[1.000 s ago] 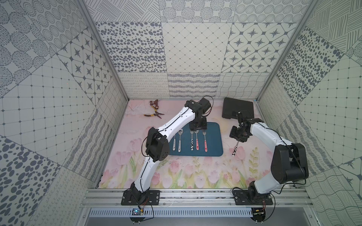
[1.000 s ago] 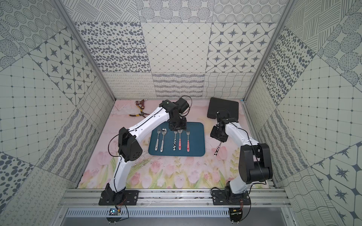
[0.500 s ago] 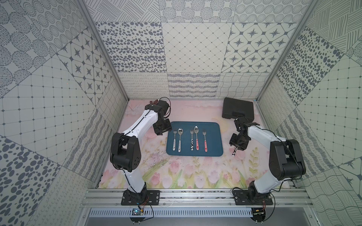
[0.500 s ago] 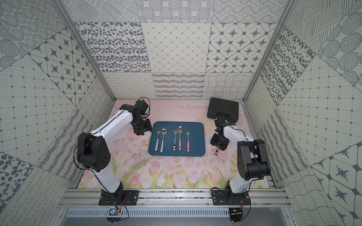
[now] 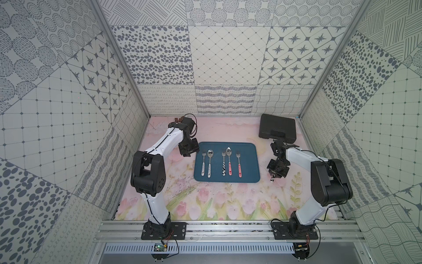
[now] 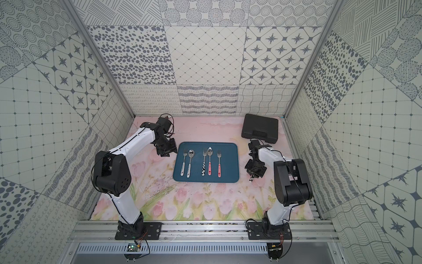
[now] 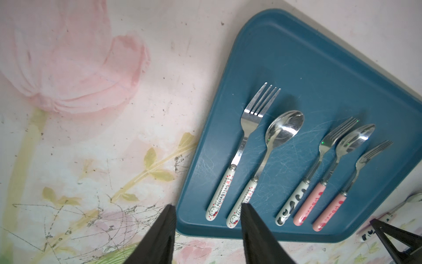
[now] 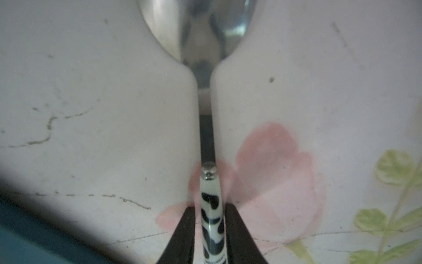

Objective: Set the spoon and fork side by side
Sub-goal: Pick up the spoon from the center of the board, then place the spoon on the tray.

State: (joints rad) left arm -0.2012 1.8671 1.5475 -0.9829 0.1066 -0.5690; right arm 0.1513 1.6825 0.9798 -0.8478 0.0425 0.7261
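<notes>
On the blue tray (image 5: 249,164) lie a white-handled fork (image 5: 203,163) and spoon (image 5: 209,163), a cow-patterned fork (image 5: 223,163), a pink spoon (image 5: 229,160) and a pink fork (image 5: 238,163), all parallel. A cow-patterned spoon (image 8: 211,219) lies on the mat right of the tray, and only its handle end (image 5: 271,180) shows in both top views. My right gripper (image 8: 210,219) is shut on that handle. By the tray's left edge my left gripper (image 7: 206,219) hangs open and empty.
A black case (image 5: 277,126) lies at the back right, close behind the right arm. A brown-handled tool (image 5: 177,118) peeks out behind the left arm at the back left. Patterned walls enclose the floral mat (image 5: 205,205) on three sides.
The left arm has swung from over the tray's back to its left side. The right gripper has slid toward the near end of the cow-patterned spoon and closed on the handle.
</notes>
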